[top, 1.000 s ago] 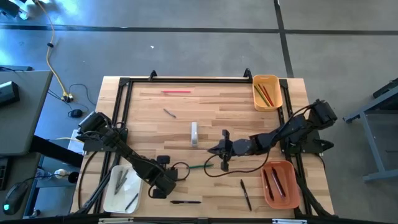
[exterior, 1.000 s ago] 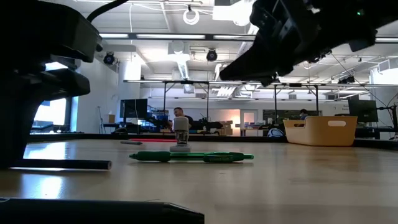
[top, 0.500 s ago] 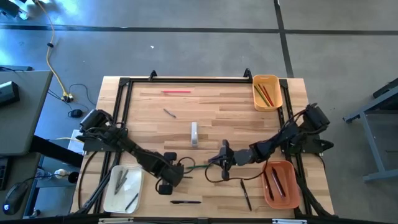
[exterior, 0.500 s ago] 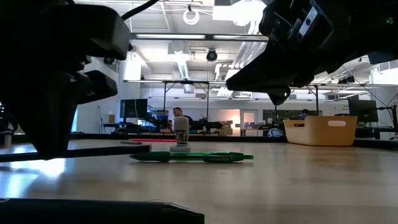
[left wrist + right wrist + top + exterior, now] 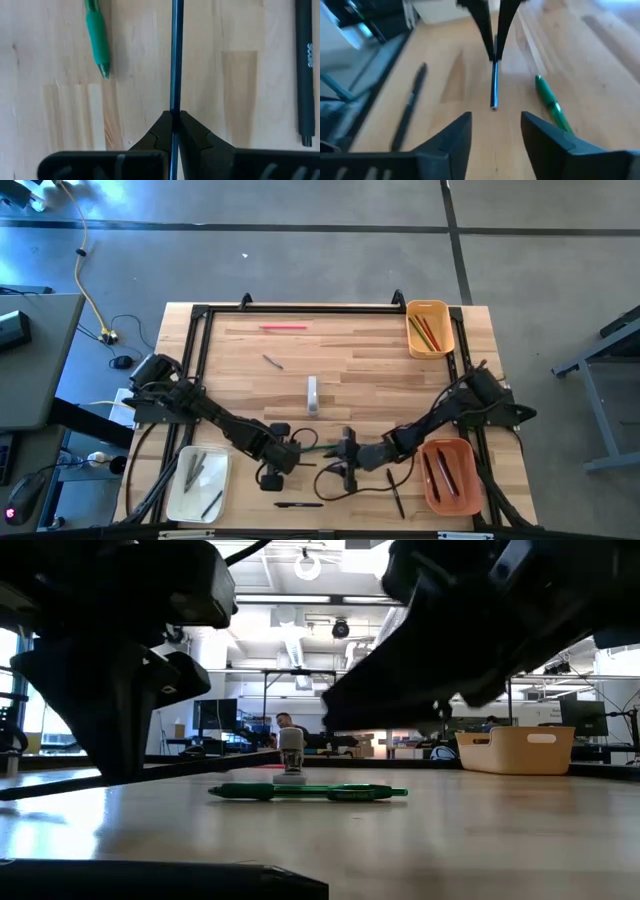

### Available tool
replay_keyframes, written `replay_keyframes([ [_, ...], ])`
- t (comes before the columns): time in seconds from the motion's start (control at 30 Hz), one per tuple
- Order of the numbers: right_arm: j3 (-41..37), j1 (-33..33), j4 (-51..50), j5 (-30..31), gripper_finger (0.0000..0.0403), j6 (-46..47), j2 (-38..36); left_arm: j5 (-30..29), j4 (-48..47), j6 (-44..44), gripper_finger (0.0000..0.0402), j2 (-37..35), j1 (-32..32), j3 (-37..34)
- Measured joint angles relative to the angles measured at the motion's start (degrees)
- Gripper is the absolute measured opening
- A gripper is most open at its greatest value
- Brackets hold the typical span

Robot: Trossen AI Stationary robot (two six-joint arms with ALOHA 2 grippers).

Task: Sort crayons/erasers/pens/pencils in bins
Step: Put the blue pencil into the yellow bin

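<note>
Presently my left gripper [image 5: 172,117] is clamped on a thin blue pencil [image 5: 175,55], held above the table beside the green pen [image 5: 96,40]; my right gripper [image 5: 492,131] faces it, fingers apart. Risk: misaligned handover, and the pencil slips or drops.

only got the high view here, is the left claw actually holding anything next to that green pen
observer: yes, the left wrist view shows the left claw shut on a thin blue stick.
operator: right claw open or shut
observer: open. In its wrist view the right claw has its fingers spread, with the stick's free end just short of the gap.
operator: green pen touching any of that
observer: no, the green pen lies off to one side, apart from the stick and both claws.
</note>
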Motion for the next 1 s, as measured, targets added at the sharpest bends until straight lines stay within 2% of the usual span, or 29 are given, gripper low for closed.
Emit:
replay_keyframes([
  [0.2,5.88,-0.09,-4.73,0.00,0.0181,-1.18,4.62,0.10,0.32,1.07,0.0000,0.00,0.84,0.02],
  [0.6,7.32,-0.22,-7.04,2.36,0.0142,-2.05,5.77,0.64,1.25,2.11,0.0002,0.00,1.08,0.02],
  [1.0,8.13,-0.76,-8.58,0.42,0.0140,-1.51,8.33,0.60,2.64,2.14,0.0001,-0.02,1.70,0.04],
])
